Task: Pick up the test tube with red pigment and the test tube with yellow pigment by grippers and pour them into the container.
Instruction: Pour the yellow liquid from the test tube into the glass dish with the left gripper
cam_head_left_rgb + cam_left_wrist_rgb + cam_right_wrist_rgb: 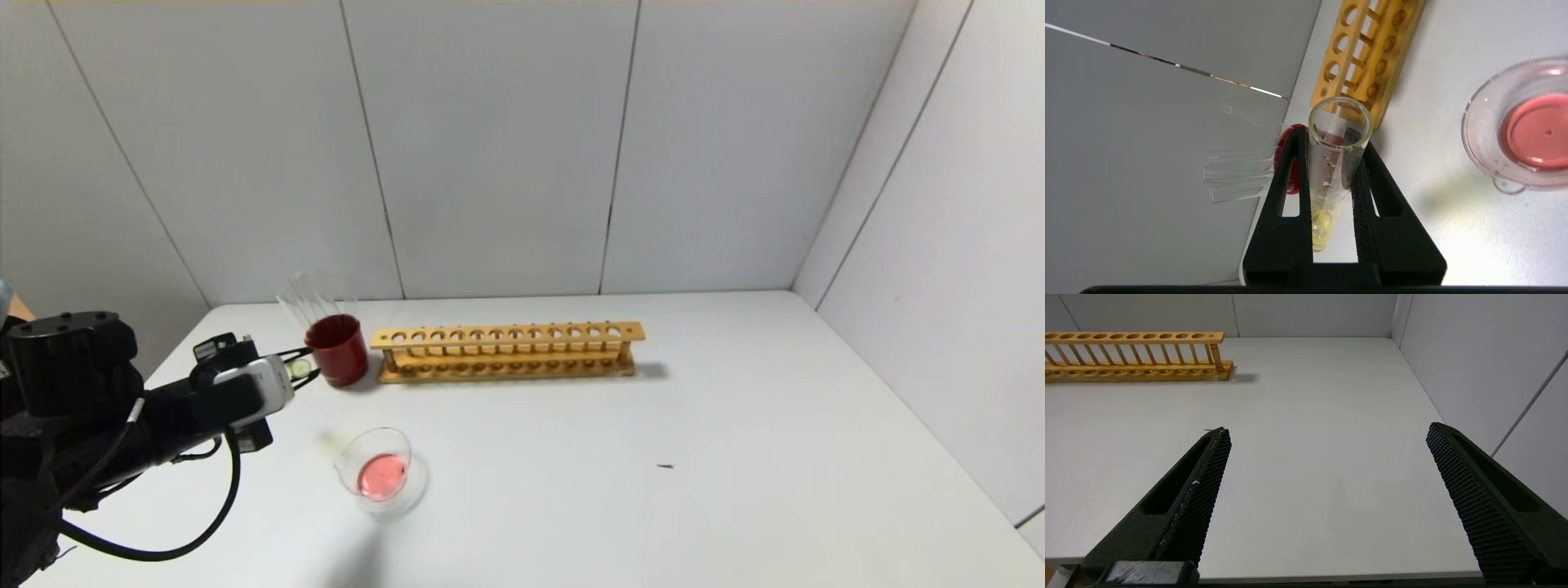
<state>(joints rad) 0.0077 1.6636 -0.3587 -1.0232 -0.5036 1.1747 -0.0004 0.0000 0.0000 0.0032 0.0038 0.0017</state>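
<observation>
No readable text — no labels, no numbers

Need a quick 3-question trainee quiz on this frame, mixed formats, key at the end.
1. True or false: the left gripper is shut on the test tube with yellow pigment.
2. Multiple choice: what does the container hold? A) nothing B) pinkish-red liquid C) yellow liquid only
3. Fill in: the clear empty tubes stand in the dark red ____ at the left end of the wooden rack.

Key
1. True; its fingers clamp the tube, yellow liquid sitting in the rounded end.
2. B
3. cup

Aside: the right gripper is open over bare table, holding nothing.
</observation>
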